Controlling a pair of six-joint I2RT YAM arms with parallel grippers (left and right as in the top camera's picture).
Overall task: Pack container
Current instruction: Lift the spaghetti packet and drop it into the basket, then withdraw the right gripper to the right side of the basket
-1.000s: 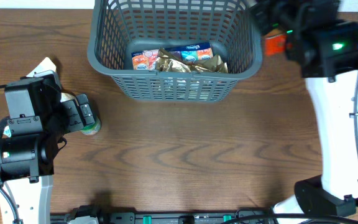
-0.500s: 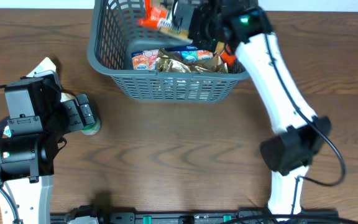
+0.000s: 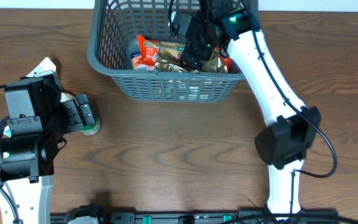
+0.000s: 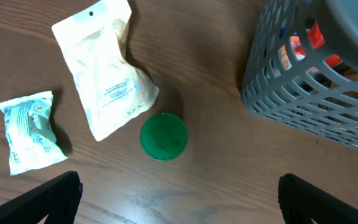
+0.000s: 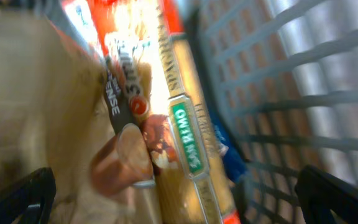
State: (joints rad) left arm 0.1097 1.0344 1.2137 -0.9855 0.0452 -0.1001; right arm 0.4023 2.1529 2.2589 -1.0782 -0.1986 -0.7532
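Observation:
The container [image 3: 173, 88] is a dark grey slotted basket at the table's far edge; its wall also shows in the left wrist view [image 4: 303, 93] and the right wrist view [image 5: 291, 81]. My right gripper [image 3: 189, 43] hangs open inside it, just above an orange-red pasta packet [image 3: 149, 50] that lies loose on the gold foil bags [image 3: 174, 63]. That packet [image 5: 188, 130] sits blurred below the open right gripper [image 5: 179, 200]. My left gripper [image 3: 86, 116] stands open above bare wood [image 4: 179, 199], near a green-lidded jar [image 4: 163, 135].
A white pouch [image 4: 104, 74] and a small pale blue packet [image 4: 28, 129] lie on the table left of the jar [image 3: 91, 129]. The pouch [image 3: 46, 65] peeks out from behind the left arm. The right arm's base stands at the front right.
The right arm swung in from right of the basket carrying the orange-red packet, then opened; the packet now lies inside the basket. The left arm has not moved.

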